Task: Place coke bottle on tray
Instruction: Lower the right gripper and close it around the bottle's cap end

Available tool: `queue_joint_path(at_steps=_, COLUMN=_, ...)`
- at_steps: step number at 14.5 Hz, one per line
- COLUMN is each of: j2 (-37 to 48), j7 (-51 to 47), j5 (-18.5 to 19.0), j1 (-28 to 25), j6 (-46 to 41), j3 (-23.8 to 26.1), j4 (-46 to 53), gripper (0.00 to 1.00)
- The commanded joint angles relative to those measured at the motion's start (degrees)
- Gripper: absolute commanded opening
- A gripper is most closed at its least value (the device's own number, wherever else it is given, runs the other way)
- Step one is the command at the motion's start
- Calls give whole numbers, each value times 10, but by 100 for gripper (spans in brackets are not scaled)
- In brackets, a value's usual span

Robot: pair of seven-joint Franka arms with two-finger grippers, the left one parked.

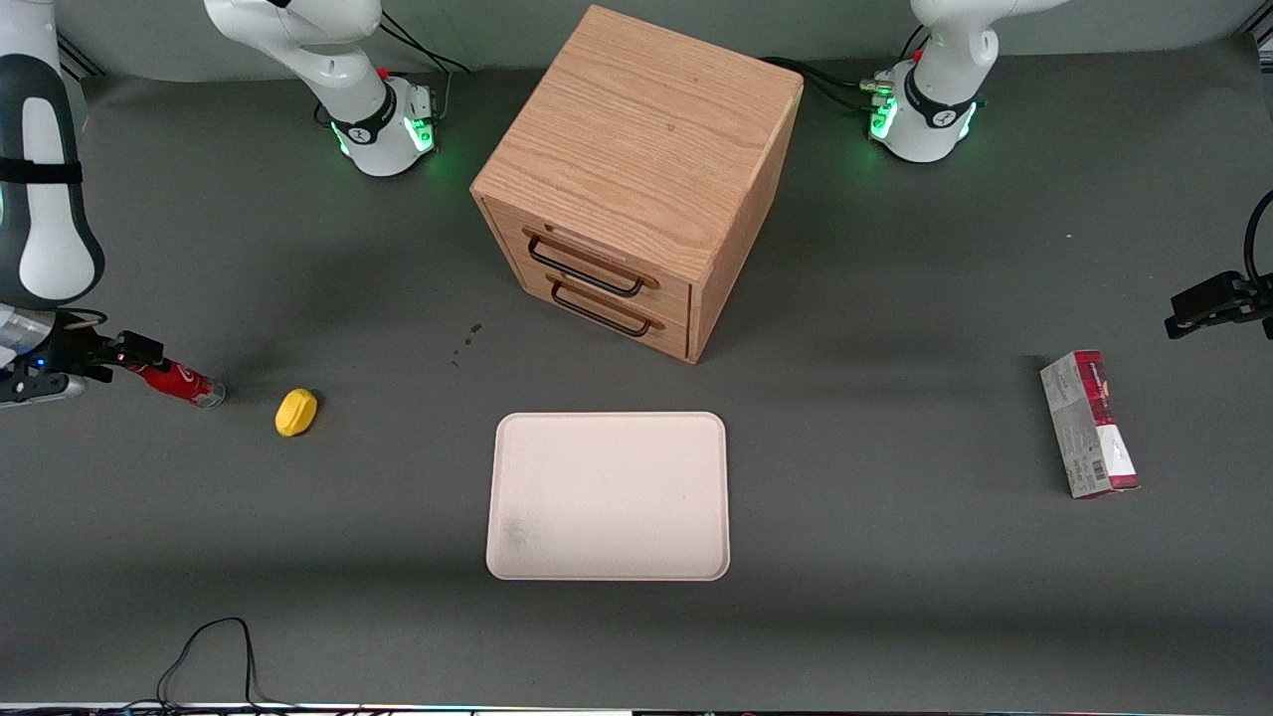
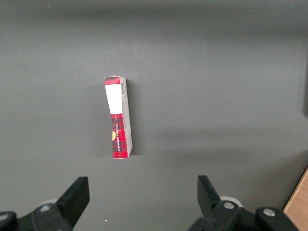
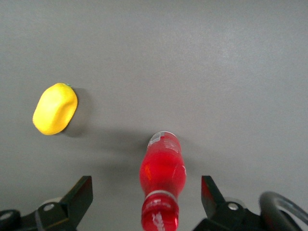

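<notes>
The coke bottle (image 1: 185, 384) is a small slim red bottle standing upright on the grey table, toward the working arm's end. In the right wrist view the coke bottle (image 3: 162, 179) stands between my two fingers with clear gaps on both sides. My gripper (image 1: 134, 351) (image 3: 146, 188) is open, over the bottle's cap end, and touches nothing. The cream-white tray (image 1: 608, 495) lies flat and bare near the middle of the table, nearer to the front camera than the wooden cabinet.
A yellow lemon (image 1: 295, 412) (image 3: 55, 109) lies beside the bottle, between it and the tray. A wooden two-drawer cabinet (image 1: 636, 179) stands mid-table. A red-and-grey carton (image 1: 1088, 424) (image 2: 118, 118) lies toward the parked arm's end.
</notes>
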State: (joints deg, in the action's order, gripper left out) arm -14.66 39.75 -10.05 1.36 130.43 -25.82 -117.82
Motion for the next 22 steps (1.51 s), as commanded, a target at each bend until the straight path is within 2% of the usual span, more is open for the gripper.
queue_joint_path(at_steps=1, j2=0, j7=37, j5=-18, j1=1, j6=6, j3=-5, j4=-2, gripper=100)
queue_joint_path(at_steps=10, j2=3, j7=42, j5=-16, j1=3, j6=-17, j3=-12, j4=-8, gripper=100)
queue_joint_path(at_steps=11, j2=4, j7=41, j5=-15, j1=2, j6=-17, j3=-12, j4=-8, gripper=96)
queue_joint_path(at_steps=12, j2=4, j7=41, j5=-15, j1=2, j6=-18, j3=-12, j4=-8, gripper=87)
queue_joint_path(at_steps=13, j2=5, j7=41, j5=-15, j1=2, j6=-23, j3=-12, j4=-8, gripper=71)
queue_joint_path(at_steps=15, j2=5, j7=42, j5=-13, j1=1, j6=-25, j3=-12, j4=-8, gripper=34)
queue_joint_path(at_steps=17, j2=5, j7=42, j5=-11, j1=1, j6=-25, j3=-12, j4=-8, gripper=5)
queue_joint_path(at_steps=18, j2=5, j7=42, j5=-11, j1=1, j6=-34, j3=-12, j4=-6, gripper=0)
queue_joint_path(at_steps=22, j2=6, j7=38, j5=-9, j1=1, j6=-52, j3=-12, j4=7, gripper=0)
